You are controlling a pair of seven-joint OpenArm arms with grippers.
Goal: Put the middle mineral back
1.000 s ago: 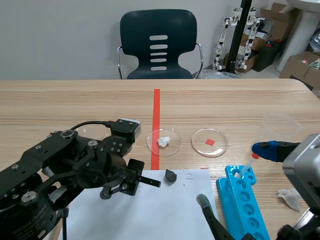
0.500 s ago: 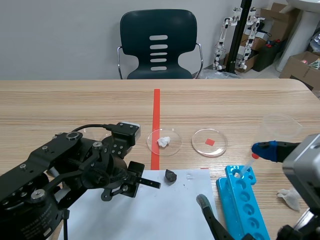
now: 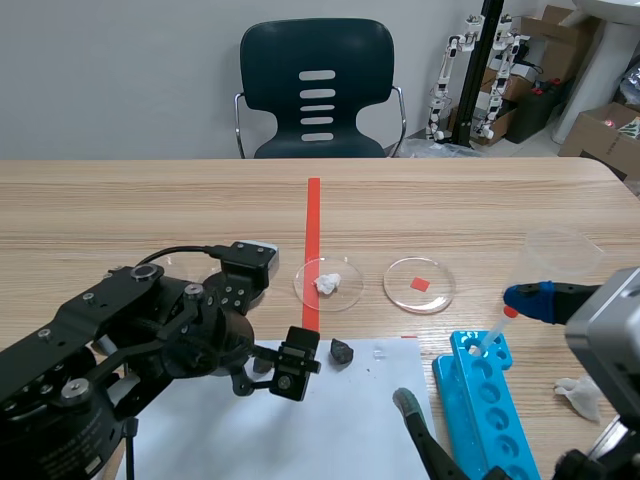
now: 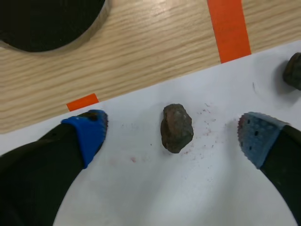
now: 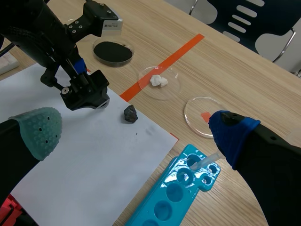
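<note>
brown mineral [image 4: 177, 128], long axis pointing ahead

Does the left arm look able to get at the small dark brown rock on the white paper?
Probably yes: the left gripper is open and straddles the small dark brown rock, which lies free on the white paper.

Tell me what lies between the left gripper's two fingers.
A brown mineral chunk lies on the white paper, midway between the pads of the open left gripper, touching neither; the left wrist view shows it.
</note>
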